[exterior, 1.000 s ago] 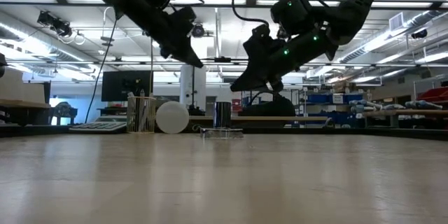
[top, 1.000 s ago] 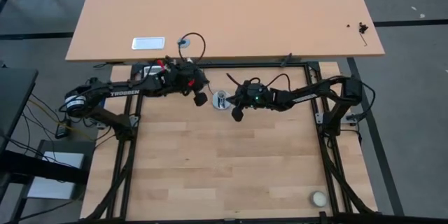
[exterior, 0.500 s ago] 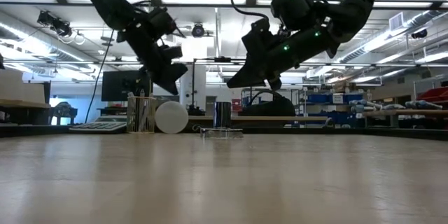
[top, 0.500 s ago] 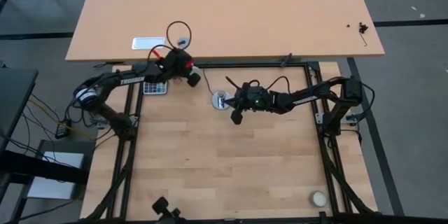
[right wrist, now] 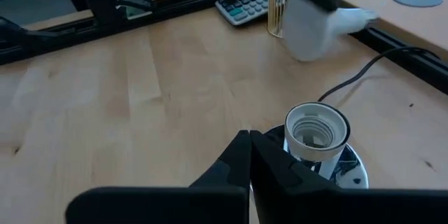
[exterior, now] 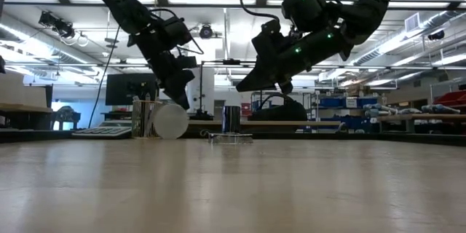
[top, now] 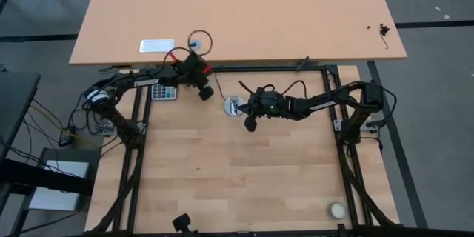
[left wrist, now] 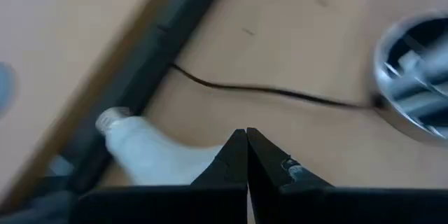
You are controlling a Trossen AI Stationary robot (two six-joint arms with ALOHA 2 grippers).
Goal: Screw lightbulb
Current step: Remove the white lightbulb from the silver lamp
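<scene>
The pale wood-grain bench [top: 244, 178] carried everything, its planks smooth and matte. Above its far edge hung the left gripper [left wrist: 246, 155], jaws clenched on nothing, just over the lightbulb [right wrist: 311, 24]. The right gripper [right wrist: 249, 155], jaws likewise pressed shut and empty, hovered just beside the socket [right wrist: 318, 140], a white threaded cup standing upright on a round silver disc. The lightbulb lay on its side at the bench's far edge, near a calculator [top: 164, 93]; its frosted white globe tapered to a grey metal screw base, the long axis roughly level, base pointing toward the black frame rail [left wrist: 150, 63]. A thin black cable [left wrist: 273, 92] ran from the socket.
</scene>
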